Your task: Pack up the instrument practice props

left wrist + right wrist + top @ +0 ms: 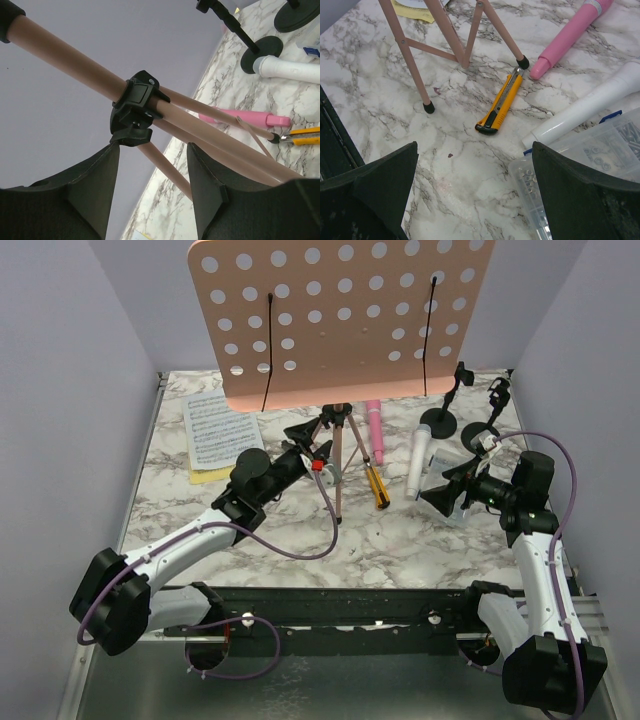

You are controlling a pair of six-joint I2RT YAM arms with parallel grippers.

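Observation:
The pink perforated music rack [340,315] stands on its pink tripod [337,445] at the table's middle back. My left gripper [300,443] is open at the tripod; in the left wrist view one pink leg [167,172] runs between the jaws, below the black collar [135,107]. White sheet music [222,430] lies on a yellow page [205,476] at the left. The pink microphone [375,430] and white microphone [419,462] lie right of the tripod. Two black mic mounts [440,420] [482,435] stand behind. My right gripper [445,492] is open and empty.
A yellow-and-black cutter [377,485] lies by a tripod foot, also in the right wrist view [501,105]. A clear plastic box [580,165] with small parts sits under my right gripper. Grey walls close in the table on three sides.

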